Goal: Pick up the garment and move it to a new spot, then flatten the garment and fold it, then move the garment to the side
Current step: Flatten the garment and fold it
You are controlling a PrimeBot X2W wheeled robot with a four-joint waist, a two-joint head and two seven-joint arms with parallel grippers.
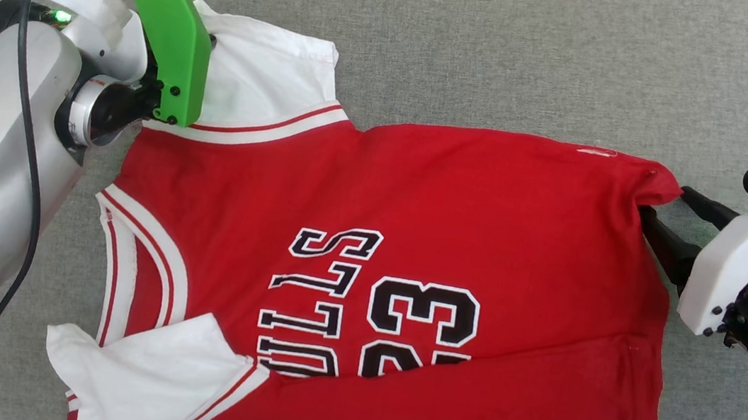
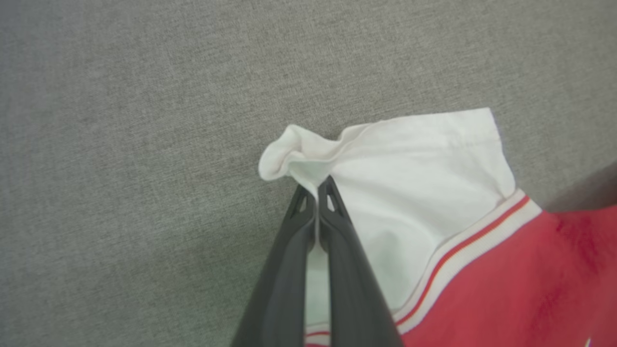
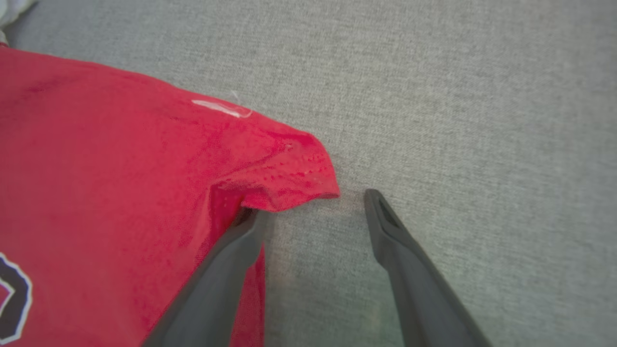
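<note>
Garment point(image 1: 487, 217): spread front-up on grey fabric surface point(image 1: 509, 41), collar toward robot's left, hem toward robot's right, lettering sideways in head view, near edge creased and folded over.

Left gripper point(image 2: 317, 185): clenched on bunched corner of far white sleeve point(image 2: 409, 168), both dark fingers pressed together, cloth pinched at tips. Left forearm angled in from lower left of head view, wrist bent inward, green bracket point(image 1: 178, 36) over sleeve seam.

Right gripper point(image 3: 308, 205): released, spread wide at far hem corner. One finger point(image 3: 221, 270) tucked under raised red hem, other resting over bare surface just beside it. Right arm entering from right edge of head view, fingers pointing toward hem. Nothing gripped on that side.
</note>
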